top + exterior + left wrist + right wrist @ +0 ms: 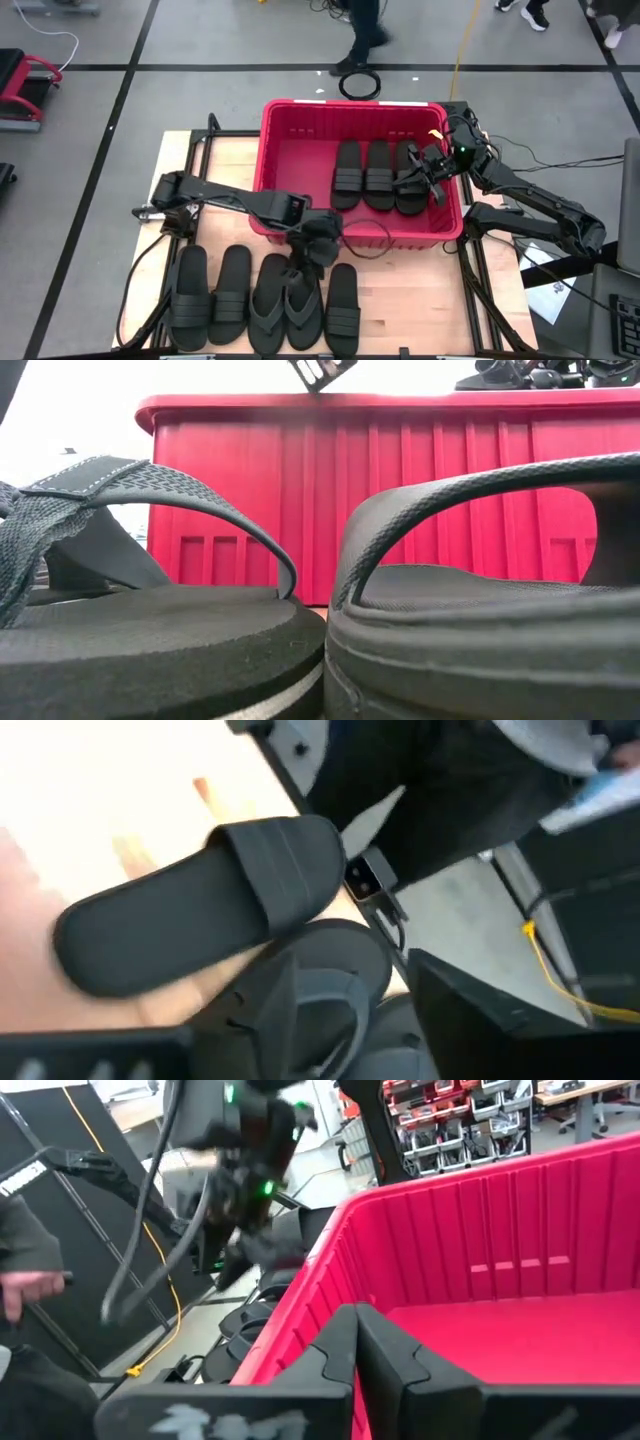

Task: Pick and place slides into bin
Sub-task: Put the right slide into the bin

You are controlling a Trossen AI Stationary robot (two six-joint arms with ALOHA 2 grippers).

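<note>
Slides: three lie in the bin [290, 170], three [265, 300] wait in a row with two flip-flops on the tabletop [395, 300]. Left hand [312, 250] hovers over the flip-flops, about half open, whether still moving or not I cannot tell; it should drop squarely onto one strap before pinching. Right hand [430, 172] sits closed over the bin's right side.

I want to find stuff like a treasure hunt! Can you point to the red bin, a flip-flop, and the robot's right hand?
Red bin [262, 170]: high view, on its left wall.
Flip-flop [268, 312]: high view, on the sole of the thong-style one on the table.
Right hand [408, 180]: high view, at its fingertips, over the bin.
</note>
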